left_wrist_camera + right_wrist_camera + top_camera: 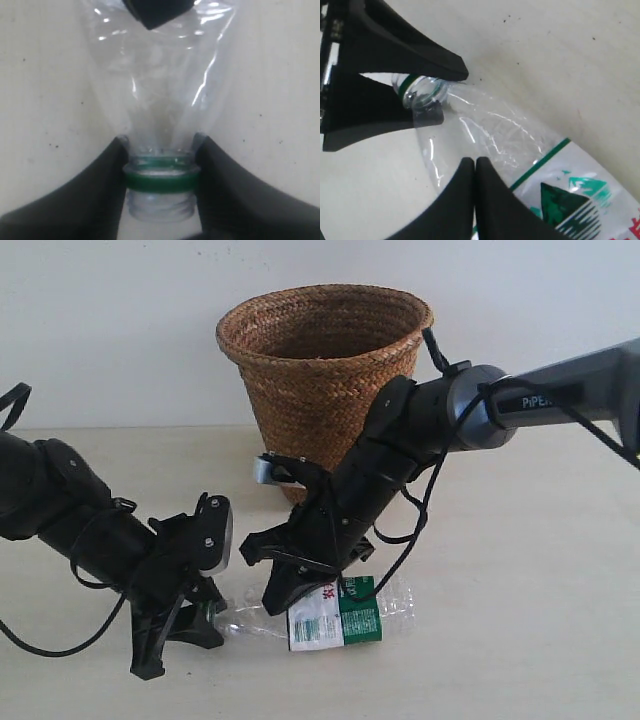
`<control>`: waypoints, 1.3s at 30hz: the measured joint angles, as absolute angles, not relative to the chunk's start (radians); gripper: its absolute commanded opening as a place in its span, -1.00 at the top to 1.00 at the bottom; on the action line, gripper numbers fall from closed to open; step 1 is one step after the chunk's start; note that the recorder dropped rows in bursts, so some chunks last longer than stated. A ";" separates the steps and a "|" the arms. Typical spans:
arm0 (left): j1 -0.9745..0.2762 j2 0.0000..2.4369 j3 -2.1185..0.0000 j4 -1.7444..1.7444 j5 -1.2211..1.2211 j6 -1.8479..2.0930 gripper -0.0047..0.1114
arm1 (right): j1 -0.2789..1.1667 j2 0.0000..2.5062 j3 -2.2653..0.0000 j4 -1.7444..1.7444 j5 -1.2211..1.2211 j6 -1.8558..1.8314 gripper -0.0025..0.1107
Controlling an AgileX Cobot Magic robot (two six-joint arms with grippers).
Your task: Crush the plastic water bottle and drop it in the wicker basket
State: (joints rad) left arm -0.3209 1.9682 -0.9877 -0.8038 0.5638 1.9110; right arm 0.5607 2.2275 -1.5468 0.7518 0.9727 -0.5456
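The plastic water bottle (335, 618) lies on its side on the table, clear and flattened, with a white-and-green label. Its threaded neck (160, 200) shows a green ring and no cap. My left gripper (213, 616) is shut on that neck, one finger on each side (161, 144). My right gripper (290, 592) is shut, fingertips together, pressing down on the clear upper body (474, 162) of the bottle (520, 140) near the label. The wicker basket (325, 370) stands upright behind both arms.
The light table (520, 640) runs to a pale wall at the back. The right arm (470, 410) reaches in front of the basket. Cables hang from both arms. The left gripper (447, 95) shows in the right wrist view, close to my right fingers.
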 measured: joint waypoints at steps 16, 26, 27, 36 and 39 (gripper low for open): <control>-0.321 1.968 -0.988 -0.802 0.562 1.887 0.84 | 0.569 2.283 -1.615 0.575 1.037 -0.373 0.96; -0.321 1.968 -0.988 -0.806 0.562 1.867 0.84 | 0.569 2.342 -1.708 0.521 1.118 -0.370 0.96; -0.321 1.968 -0.988 -0.806 0.562 1.867 0.84 | 0.569 2.342 -1.710 0.521 1.118 -0.370 0.96; -0.323 1.972 -0.988 -0.815 0.564 1.866 0.84 | 0.567 2.296 -1.702 0.508 1.132 -0.414 0.96; -0.324 1.972 -0.988 -0.819 0.564 1.861 0.84 | 0.552 2.245 -1.687 0.503 1.149 -0.441 0.96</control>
